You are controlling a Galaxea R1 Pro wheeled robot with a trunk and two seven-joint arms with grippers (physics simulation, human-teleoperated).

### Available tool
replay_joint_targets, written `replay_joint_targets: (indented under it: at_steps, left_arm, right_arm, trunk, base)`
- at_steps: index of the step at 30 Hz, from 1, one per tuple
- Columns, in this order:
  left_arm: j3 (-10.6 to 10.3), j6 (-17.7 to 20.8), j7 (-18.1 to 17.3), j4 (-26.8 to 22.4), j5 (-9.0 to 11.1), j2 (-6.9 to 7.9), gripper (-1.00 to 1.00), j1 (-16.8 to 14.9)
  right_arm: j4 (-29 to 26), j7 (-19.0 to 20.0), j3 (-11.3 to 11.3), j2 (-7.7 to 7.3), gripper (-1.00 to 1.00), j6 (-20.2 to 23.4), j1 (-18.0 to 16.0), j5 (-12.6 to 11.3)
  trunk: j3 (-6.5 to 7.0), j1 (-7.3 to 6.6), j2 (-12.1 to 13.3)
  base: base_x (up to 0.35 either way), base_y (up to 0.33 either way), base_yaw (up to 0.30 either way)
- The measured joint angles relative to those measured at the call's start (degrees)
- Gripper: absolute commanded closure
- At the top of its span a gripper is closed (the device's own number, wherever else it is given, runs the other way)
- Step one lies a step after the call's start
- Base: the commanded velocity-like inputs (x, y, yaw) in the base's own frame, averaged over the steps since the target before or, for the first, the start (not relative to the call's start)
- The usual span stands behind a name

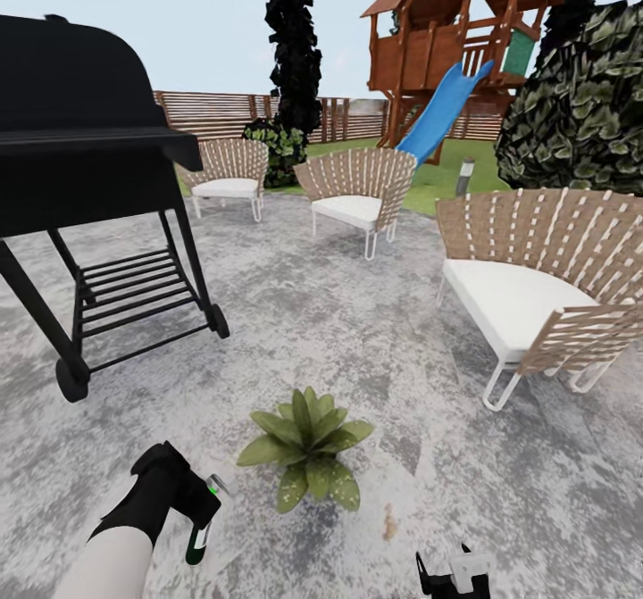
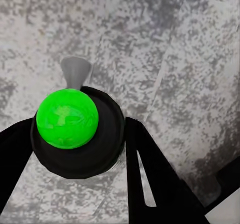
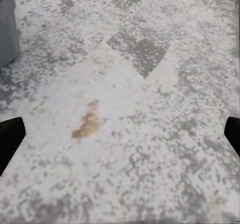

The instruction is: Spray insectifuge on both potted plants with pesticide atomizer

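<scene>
One potted plant (image 1: pixel 306 445), a rosette of broad pointed green leaves, sits on the grey paved patio (image 1: pixel 357 331) just ahead of me. Its leaves hide the pot in the head view. My left gripper (image 1: pixel 201 503) is shut on the pesticide atomizer (image 1: pixel 197 541), a slim dark green bottle hanging down to the left of the plant. The left wrist view looks down on the atomizer (image 2: pixel 67 119), with its bright green top and grey nozzle, held between the black fingers (image 2: pixel 150 174). My right gripper (image 1: pixel 455 574) hangs open over bare paving, fingertips (image 3: pixel 10 136) wide apart, with a pale grey pot (image 3: pixel 6 28) beside it.
A black barbecue grill (image 1: pixel 80 135) on wheels stands close at the left. Woven chairs with white cushions stand at the right (image 1: pixel 536 287) and farther back (image 1: pixel 357 193). Beyond them are a wooden playhouse with a blue slide (image 1: pixel 442 112), a slatted fence and a large shrub (image 1: pixel 580 108). A brown stain (image 1: pixel 389 520) marks the paving.
</scene>
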Motion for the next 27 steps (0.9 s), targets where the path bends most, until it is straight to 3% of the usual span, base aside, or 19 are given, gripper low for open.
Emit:
replay_joint_targets:
  at_steps: [10, 19, 27]
  left_arm:
    - [0.0, 0.0, 0.0, 0.0, 0.3, 0.16, 1.00, 0.0]
    - [0.0, 0.0, 0.0, 0.1, 0.2, 0.29, 1.00, 0.0]
    - [0.0, -0.2, 0.0, 0.1, -0.2, 0.35, 1.00, 0.0]
  right_arm:
    - [0.0, 0.0, 0.0, -0.01, -1.00, 0.0, 0.0, 0.0]
    - [0.0, 0.0, 0.0, -0.01, -1.00, 0.0, 0.0, 0.0]
    - [0.0, 0.0, 0.0, 0.00, -1.00, 0.0, 0.0, 0.0]
  trunk:
    - [0.13, 0.00, 0.0]
    - [0.13, -0.02, 0.0]
    - [0.13, 0.00, 0.0]
  base:
    - [0.004, 0.314, -0.247]
    - [0.142, 0.295, -0.133]
    - [0.074, 0.069, -0.100]
